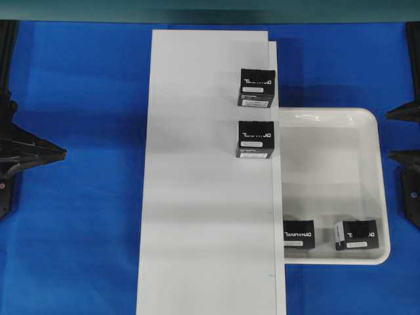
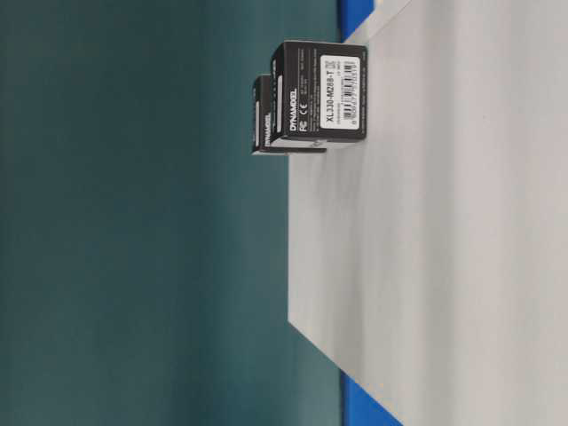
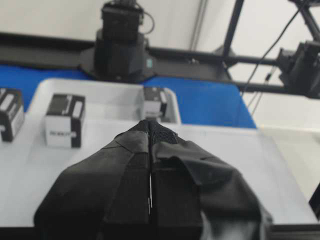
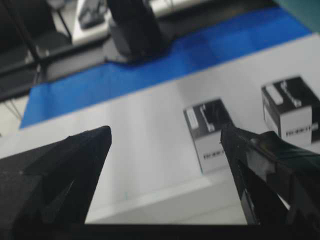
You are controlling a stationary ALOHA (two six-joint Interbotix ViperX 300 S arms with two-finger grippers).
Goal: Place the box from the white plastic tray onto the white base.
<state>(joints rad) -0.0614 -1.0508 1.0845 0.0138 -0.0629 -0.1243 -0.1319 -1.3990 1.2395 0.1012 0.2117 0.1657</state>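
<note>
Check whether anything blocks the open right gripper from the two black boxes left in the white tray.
Nothing visible does. The right gripper hangs open at the glossy white rimmed tray's far side; the two small black boxes sit by its near rim, bare tray floor between.

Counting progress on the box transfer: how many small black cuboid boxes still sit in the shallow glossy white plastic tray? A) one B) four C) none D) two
D: the overhead view shows two small black cuboid boxes at the near end of the shallow glossy white plastic tray, while the other two stand on the long flat white board.
</note>
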